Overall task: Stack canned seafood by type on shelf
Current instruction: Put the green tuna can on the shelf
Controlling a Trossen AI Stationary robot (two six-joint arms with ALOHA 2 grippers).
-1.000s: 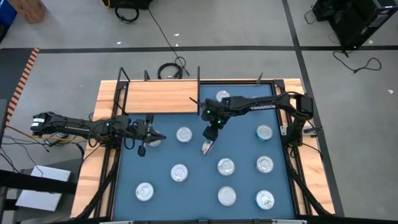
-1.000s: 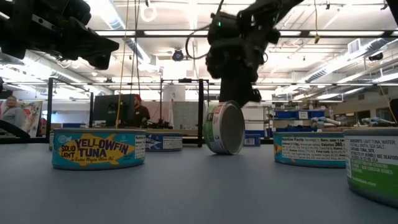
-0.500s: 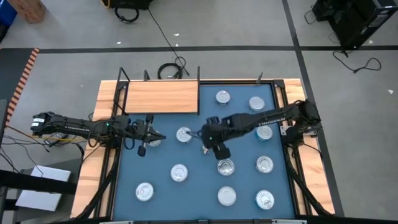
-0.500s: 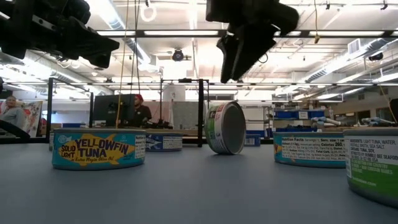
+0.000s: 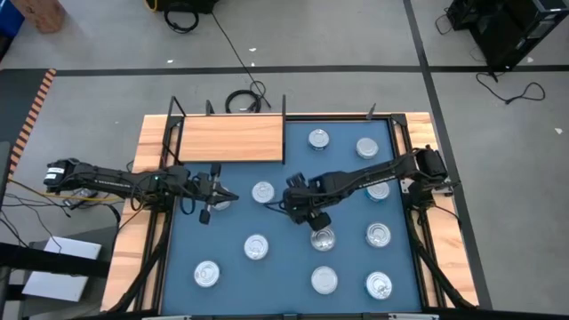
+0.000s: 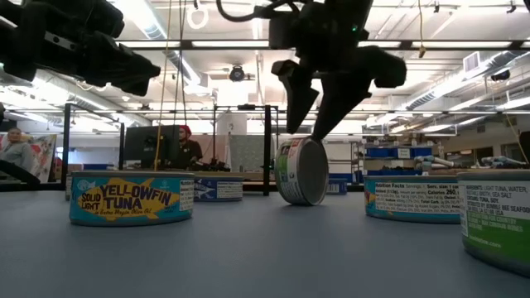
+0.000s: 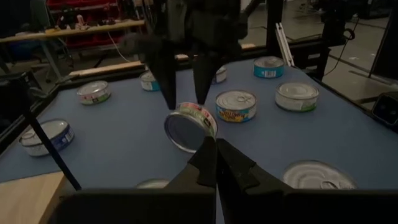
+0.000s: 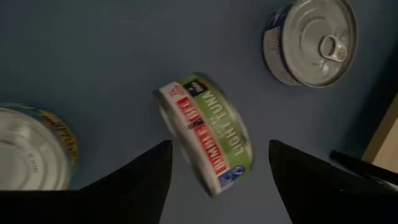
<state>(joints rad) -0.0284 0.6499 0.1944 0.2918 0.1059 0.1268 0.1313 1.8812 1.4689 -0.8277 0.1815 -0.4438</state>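
The right gripper hangs just above the green-labelled tin, its two fingers spread wide apart and gripping nothing, one to each side of the can as the right wrist view shows it. That tin stands on its edge near the middle of the blue mat, leaning slightly, with a flat end turned toward the left arm. It looks like a small, rigid, filled metal can: dense for its size, stiff enough to take a firm squeeze, but smooth on the lid and glossy on the paper label, so it could slip or roll away while balanced on its rim. The safest hold is probably across the two flat faces, or across the label band once it lies flat, with the pads square to the surface. The other tins lie flat and scattered over the mat, several with pull-tabs up, well apart from each other. The shelf sits at the mat's far left corner, its wooden board bare of cans, so no stacking shows yet. The left gripper waits over the left side of the mat by a tin, fingers pressed together and empty.
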